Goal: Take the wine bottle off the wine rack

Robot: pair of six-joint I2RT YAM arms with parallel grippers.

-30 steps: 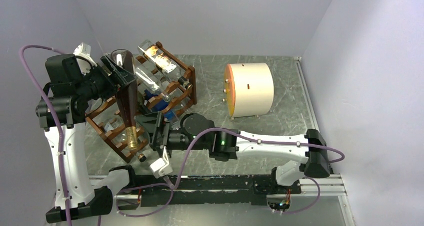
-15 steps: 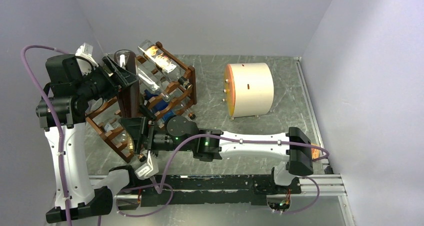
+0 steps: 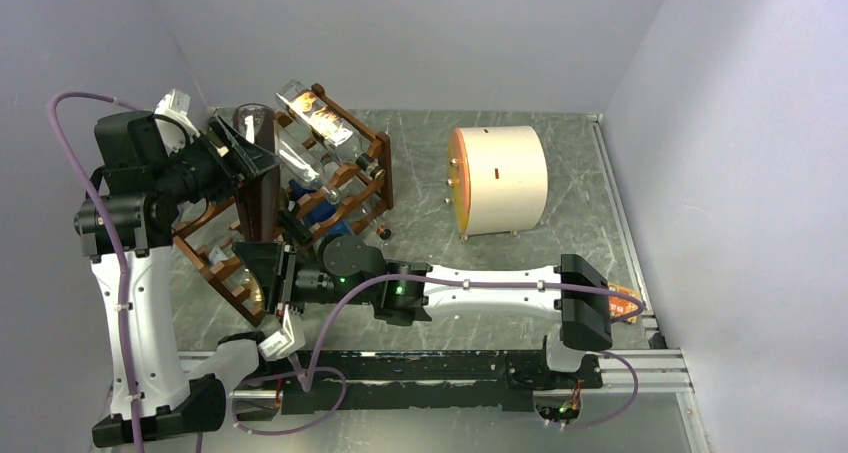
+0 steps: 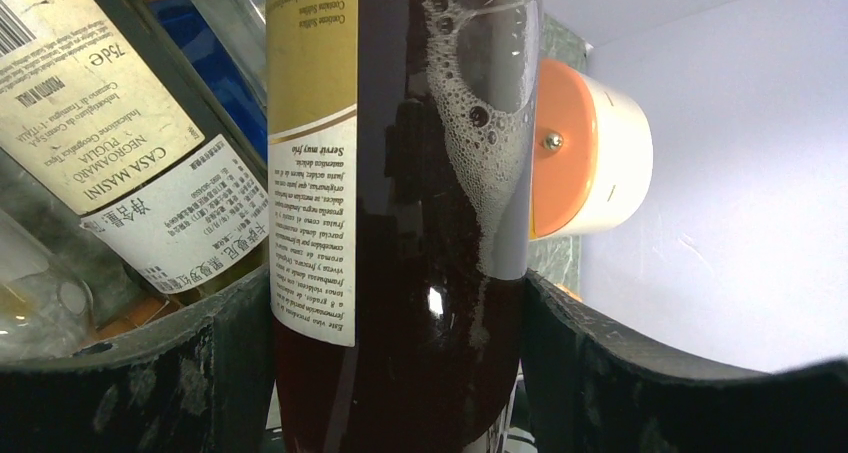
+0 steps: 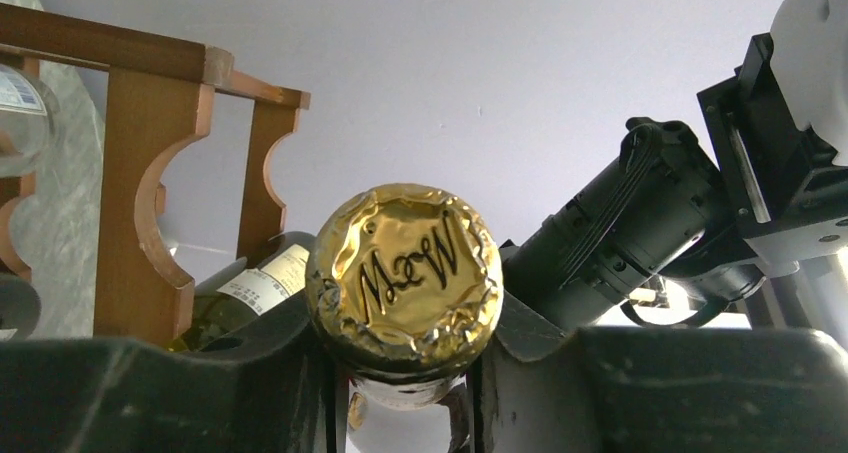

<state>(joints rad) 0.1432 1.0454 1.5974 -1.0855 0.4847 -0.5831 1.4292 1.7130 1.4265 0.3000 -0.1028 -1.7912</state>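
A dark wine bottle (image 3: 258, 188) with a gold-foil cap (image 5: 405, 273) is held in the air above the left part of the reddish-brown wine rack (image 3: 355, 183). My left gripper (image 3: 245, 158) is shut on its body, and the dark glass (image 4: 420, 273) fills the gap between both pads (image 4: 130, 373). My right gripper (image 3: 262, 285) is shut on the bottle's neck just under the cap, above the rack's front part. In the right wrist view the right gripper (image 5: 405, 398) has its jaws pressed on either side of the neck, with the rack's scalloped rail (image 5: 140, 173) to the left.
More bottles lie in the rack: a clear one (image 3: 315, 113) on top, a blue one (image 3: 322, 211) lower and a labelled green one (image 4: 110, 143) beside the held bottle. A cream drum (image 3: 505, 178) with an orange face stands to the right. Walls close in at left and back.
My right arm swung left to the bottle's neck and its jaws closed on it. The left gripper kept its hold on the bottle's body, and the bottle shifted only slightly.
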